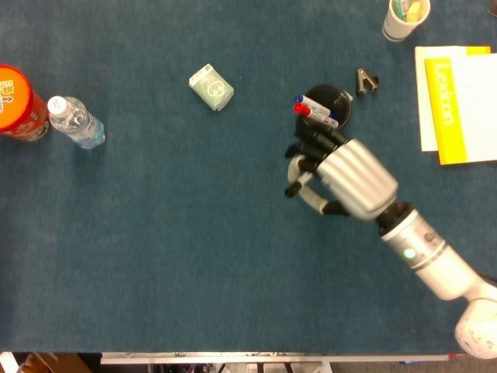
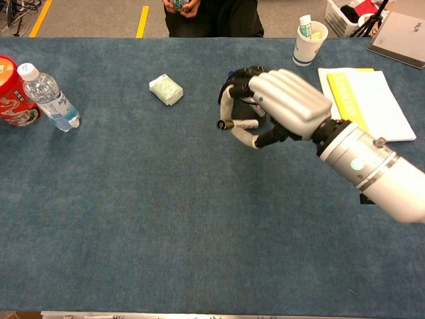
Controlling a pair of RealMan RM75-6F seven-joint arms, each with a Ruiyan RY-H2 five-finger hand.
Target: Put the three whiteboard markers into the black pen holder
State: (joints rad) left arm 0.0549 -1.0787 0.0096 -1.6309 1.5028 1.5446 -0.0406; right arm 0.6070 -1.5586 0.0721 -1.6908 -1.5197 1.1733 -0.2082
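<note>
My right hand (image 1: 345, 175) hangs above the table just in front of the black pen holder (image 1: 335, 96) and grips a whiteboard marker (image 2: 240, 124). The marker lies roughly level in the fingers, its dark end (image 1: 292, 189) pointing left. Two markers (image 1: 314, 113) with a red and a blue cap stand slanted in the holder. In the chest view my right hand (image 2: 285, 100) covers most of the holder. My left hand shows in neither view.
A green tissue packet (image 1: 211, 86) lies left of the holder. A water bottle (image 1: 75, 121) and an orange can (image 1: 17, 102) stand at the far left. A binder clip (image 1: 366, 80), a paper cup (image 1: 404, 17) and a yellow book (image 1: 458, 101) sit at the right.
</note>
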